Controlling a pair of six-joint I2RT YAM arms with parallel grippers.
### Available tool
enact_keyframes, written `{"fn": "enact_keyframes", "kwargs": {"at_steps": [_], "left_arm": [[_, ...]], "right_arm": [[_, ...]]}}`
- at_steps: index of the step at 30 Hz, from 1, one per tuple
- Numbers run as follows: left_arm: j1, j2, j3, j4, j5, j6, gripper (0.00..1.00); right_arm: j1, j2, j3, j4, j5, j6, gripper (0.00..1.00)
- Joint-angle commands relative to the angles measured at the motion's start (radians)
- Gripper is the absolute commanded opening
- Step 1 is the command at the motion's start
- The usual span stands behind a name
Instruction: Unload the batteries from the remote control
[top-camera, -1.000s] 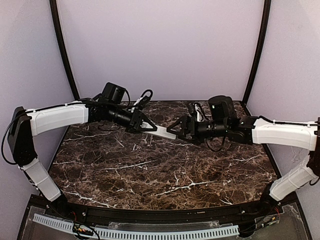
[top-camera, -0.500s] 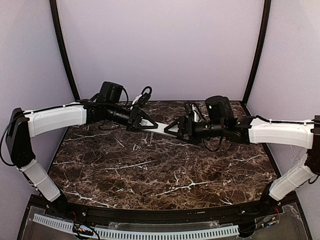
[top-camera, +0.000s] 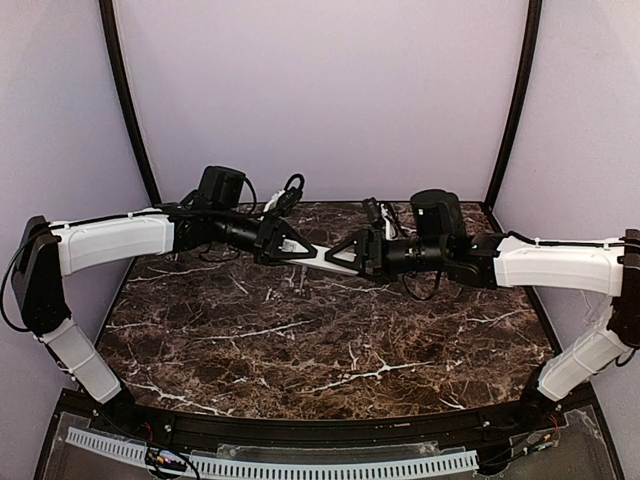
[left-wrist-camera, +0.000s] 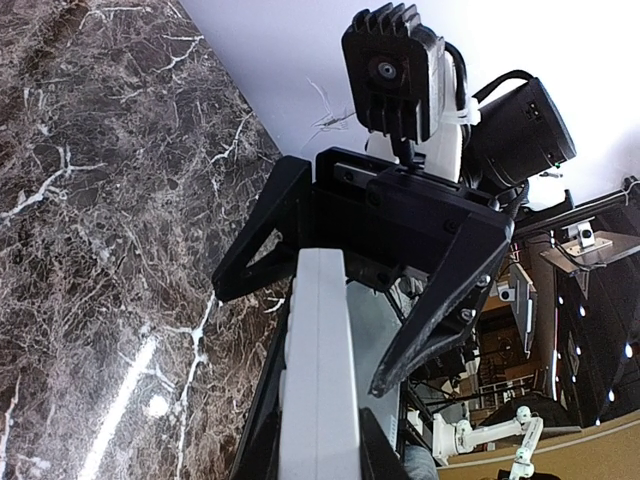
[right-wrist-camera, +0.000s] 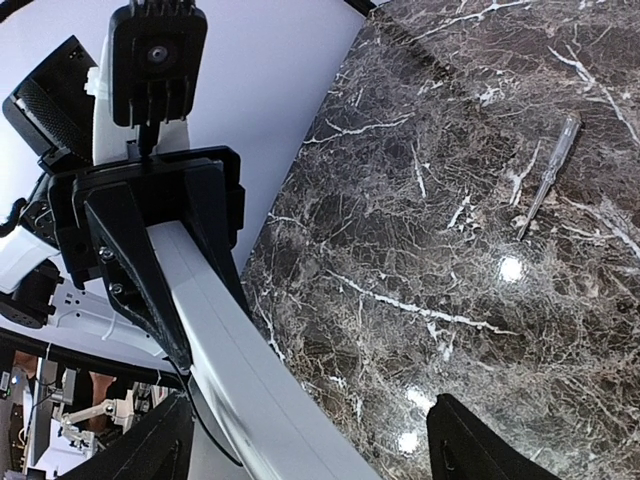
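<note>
The remote control (top-camera: 318, 257) is a slim white bar held in the air above the back of the marble table. My left gripper (top-camera: 290, 247) is shut on one end of it. In the left wrist view the remote control (left-wrist-camera: 320, 380) runs up from between my left gripper's (left-wrist-camera: 320, 455) dark fingers toward the right gripper's black triangular fingers (left-wrist-camera: 440, 310). My right gripper (top-camera: 342, 255) is open and straddles the other end. In the right wrist view the remote control (right-wrist-camera: 240, 370) lies close to the left finger of the right gripper (right-wrist-camera: 310, 455), with a wide gap to the right finger. The batteries are hidden.
A thin clear screwdriver-like tool (right-wrist-camera: 545, 175) lies on the dark marble table (top-camera: 330, 350). Lilac walls close in the back and sides, with black curved posts (top-camera: 130, 110) at the rear corners. The arm bases stand at the near edge.
My right gripper has slid left along the remote toward the left gripper, and its jaws have narrowed a little. The left gripper keeps its hold and has shifted slightly.
</note>
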Motion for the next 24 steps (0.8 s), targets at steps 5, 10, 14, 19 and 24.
{"fn": "enact_keyframes", "kwargs": {"at_steps": [5, 10, 14, 19, 24], "left_arm": [[-0.003, -0.035, -0.023, 0.095, 0.052, -0.034, 0.00], [-0.003, -0.039, -0.027, 0.109, 0.058, -0.041, 0.00], [-0.003, -0.036, -0.027, 0.109, 0.058, -0.041, 0.00], [-0.003, -0.038, -0.027, 0.111, 0.060, -0.041, 0.00], [-0.003, -0.038, -0.029, 0.113, 0.061, -0.043, 0.00]], "right_arm": [[0.008, 0.013, 0.003, 0.081, -0.033, -0.014, 0.74], [0.009, 0.021, 0.002, 0.098, -0.054, -0.013, 0.67], [0.008, 0.015, -0.007, 0.112, -0.063, -0.014, 0.60], [0.009, 0.014, -0.022, 0.130, -0.075, -0.009, 0.50], [0.009, 0.015, -0.028, 0.148, -0.089, -0.005, 0.42]]}}
